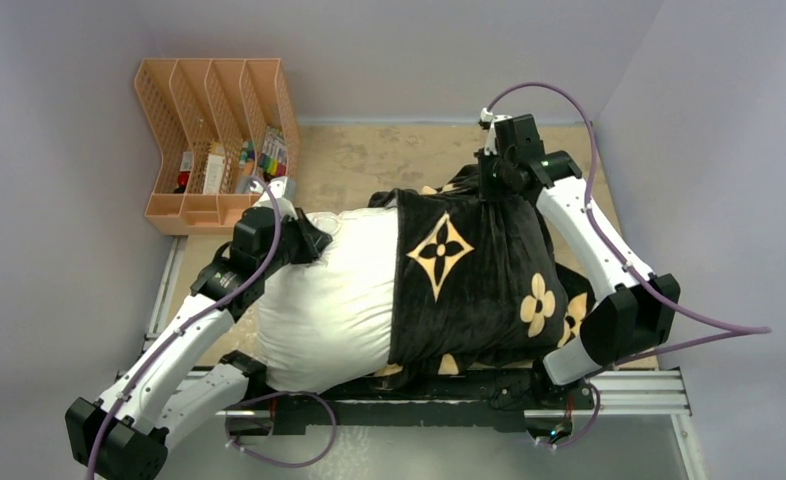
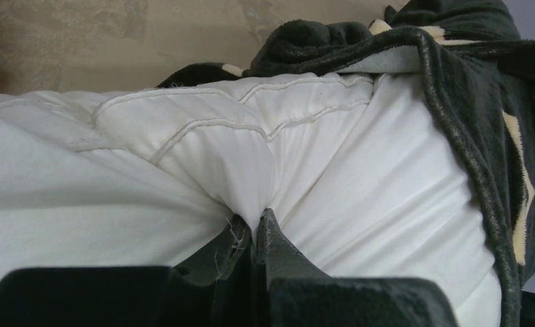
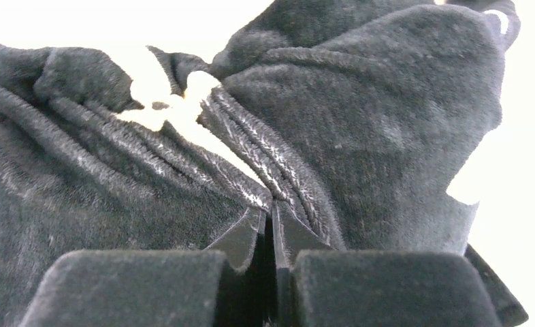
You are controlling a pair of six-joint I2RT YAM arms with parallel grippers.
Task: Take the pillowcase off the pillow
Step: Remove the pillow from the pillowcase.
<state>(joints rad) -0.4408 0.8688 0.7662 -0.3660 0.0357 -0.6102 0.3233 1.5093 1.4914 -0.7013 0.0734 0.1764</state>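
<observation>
- Overhead view: the pillow (image 1: 319, 310) lies across the table (image 1: 369, 165), its left half bare and white. The pillowcase (image 1: 479, 290) covers the right half, with its open edge running across the middle. An orange file rack (image 1: 214, 140) stands close by at the far left. The left gripper (image 1: 311, 233) sits at the pillow's far left corner. The right gripper (image 1: 490, 188) comes down on the far edge of the pillowcase.
- Left wrist view: the jaws are pinched narrow on a tuck of white pillow cloth beside the piped seam. The filling looks light and squashy, so this grip likely holds only the shell, which may stretch before the bulk follows.
- Right wrist view: the jaws are clamped together on a gathered fold of black plush, with creases fanning out from the pinch. The pile looks soft, thick and limp, and probably a little slick, so a deep bite on bunched cloth suits it better than a thin edge. Pulling the two holds apart should slide the cover off.
</observation>
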